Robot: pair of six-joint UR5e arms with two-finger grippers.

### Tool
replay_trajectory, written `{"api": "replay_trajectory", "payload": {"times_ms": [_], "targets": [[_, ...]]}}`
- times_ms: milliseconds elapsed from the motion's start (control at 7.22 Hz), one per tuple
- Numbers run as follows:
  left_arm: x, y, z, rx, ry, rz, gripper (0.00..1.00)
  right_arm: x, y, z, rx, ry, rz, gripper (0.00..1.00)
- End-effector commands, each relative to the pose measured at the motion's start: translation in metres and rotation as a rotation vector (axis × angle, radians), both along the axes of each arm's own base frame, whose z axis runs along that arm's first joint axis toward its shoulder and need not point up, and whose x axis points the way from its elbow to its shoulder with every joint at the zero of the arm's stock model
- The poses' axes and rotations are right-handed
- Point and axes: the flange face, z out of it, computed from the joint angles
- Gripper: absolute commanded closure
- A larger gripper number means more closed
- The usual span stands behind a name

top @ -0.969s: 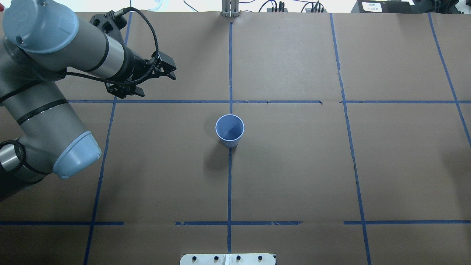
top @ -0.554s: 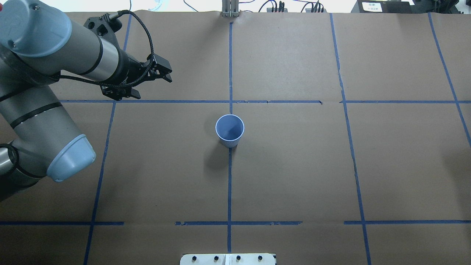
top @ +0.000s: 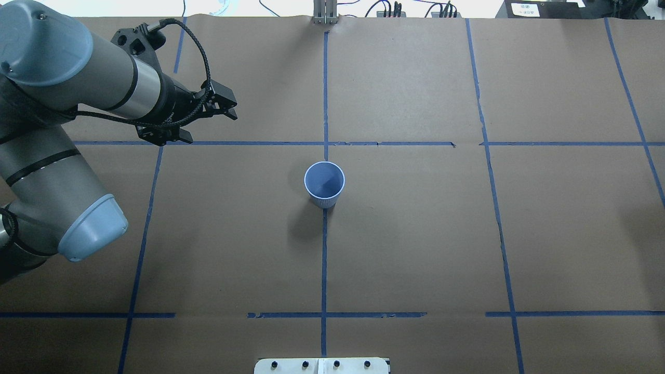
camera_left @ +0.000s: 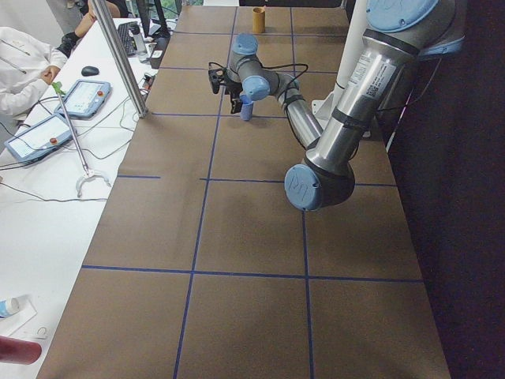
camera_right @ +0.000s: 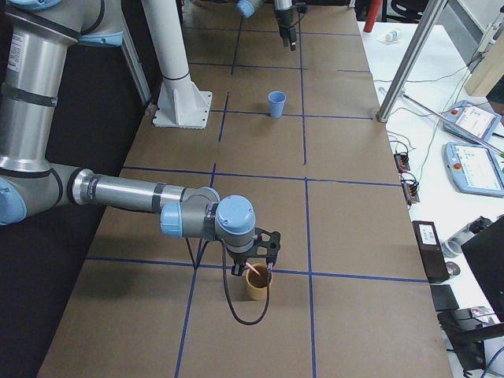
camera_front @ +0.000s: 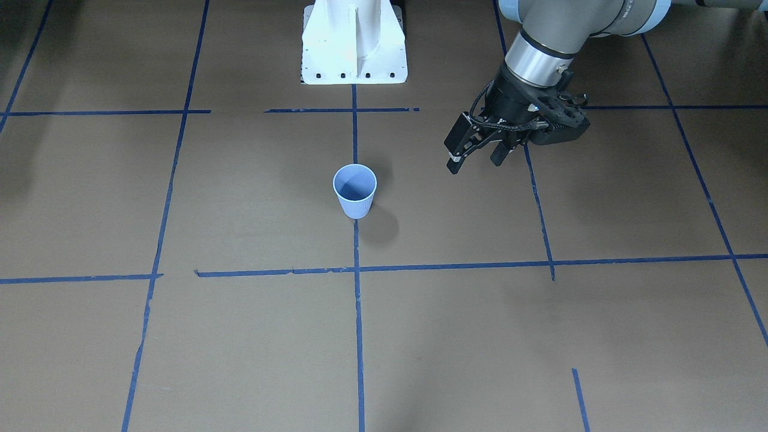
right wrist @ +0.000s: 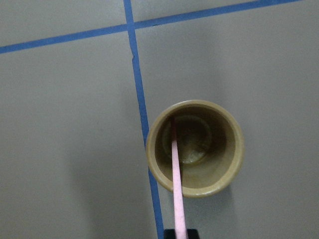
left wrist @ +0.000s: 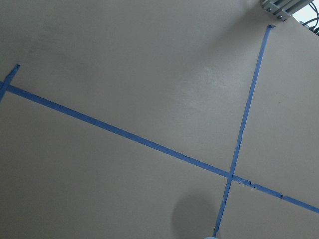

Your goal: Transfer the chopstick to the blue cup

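Observation:
The blue cup [top: 324, 183] stands upright and empty at the table's middle; it also shows in the front view [camera_front: 354, 191]. My left gripper [top: 208, 122] is open and empty, well to the cup's left and a little behind it. The pink chopstick [right wrist: 176, 174] stands slanted in a brown cup [right wrist: 194, 147] far off at the table's right end [camera_right: 257, 285]. My right gripper [camera_right: 253, 272] hangs right above that cup. In the right wrist view its dark fingertips [right wrist: 169, 234] sit close on both sides of the stick's upper end.
The white robot base [camera_front: 354, 42] stands in front of the blue cup. Blue tape lines cross the brown table cover. Beside the table, a metal post [camera_left: 118, 55], tablets [camera_left: 85, 96] and a seated person [camera_left: 24, 67] line the operators' side.
My left arm has drawn back to the left, away from the blue cup, with its gripper still open. The cup has not moved.

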Motion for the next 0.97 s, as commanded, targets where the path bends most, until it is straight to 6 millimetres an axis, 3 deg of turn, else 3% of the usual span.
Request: {"api": "replay_trajectory", "payload": {"times_ms": [0,415,554,692,831], "targets": [[-0.001,0.002,-0.001,0.0,0.004,-0.001,0.0,0.027,-0.005,-0.028,0.055,0.015,0.068,1.0],[0.0,0.002,-0.002,0.0,0.005,0.0,0.0,0.058,0.008,-0.07,0.075,0.016,0.153,1.0],[0.0,0.002,-0.002,0.0,0.005,0.0,0.0,0.065,0.013,-0.1,0.069,0.003,0.173,1.0],[0.0,0.002,-0.001,-0.001,0.004,-0.001,0.0,0.063,0.014,-0.134,0.047,-0.014,0.175,1.0],[-0.006,0.005,-0.001,0.005,0.006,-0.003,0.0,0.045,0.001,-0.158,0.051,-0.156,0.153,1.0]]}}
